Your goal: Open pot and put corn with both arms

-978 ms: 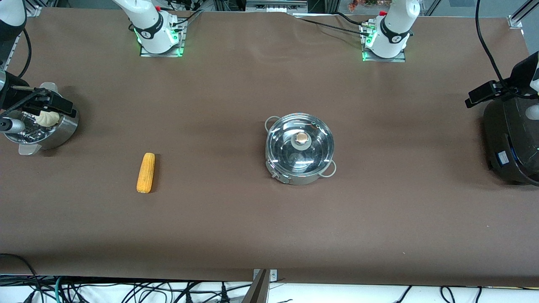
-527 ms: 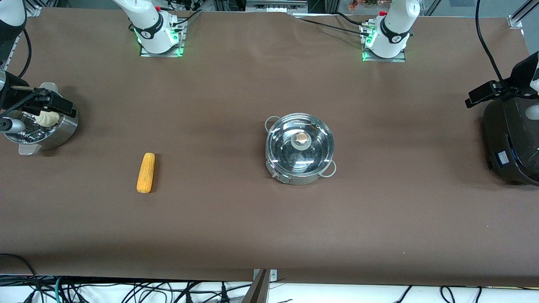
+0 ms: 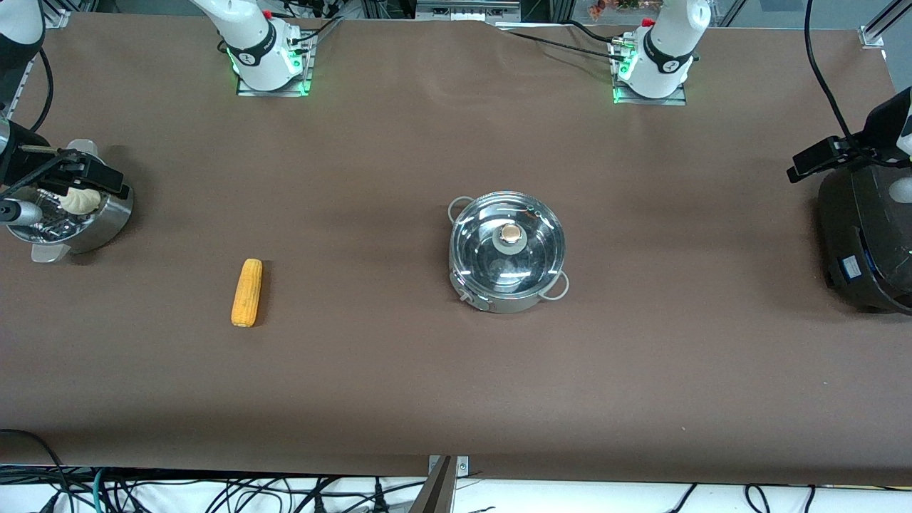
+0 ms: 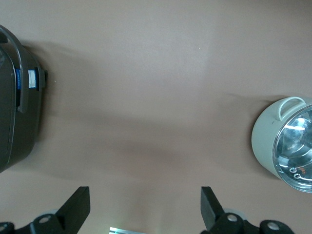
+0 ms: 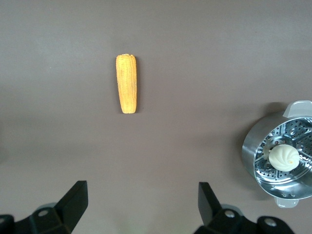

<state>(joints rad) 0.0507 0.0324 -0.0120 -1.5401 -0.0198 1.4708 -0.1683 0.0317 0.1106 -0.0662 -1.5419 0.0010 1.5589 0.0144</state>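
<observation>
The steel pot (image 3: 507, 251) stands mid-table with its glass lid and round knob (image 3: 509, 234) on; it also shows in the left wrist view (image 4: 287, 141). The yellow corn (image 3: 246, 292) lies on the mat toward the right arm's end, apart from the pot, and shows in the right wrist view (image 5: 126, 83). My right gripper (image 5: 141, 202) is open and empty, high over the mat beside the steamer. My left gripper (image 4: 145, 207) is open and empty, high over the mat between the cooker and the pot. Neither touches anything.
A steel steamer (image 3: 107, 214) with a white bun (image 3: 80, 201) stands at the right arm's end of the table. A large black cooker (image 3: 866, 235) stands at the left arm's end. Brown mat covers the table; cables hang at its front edge.
</observation>
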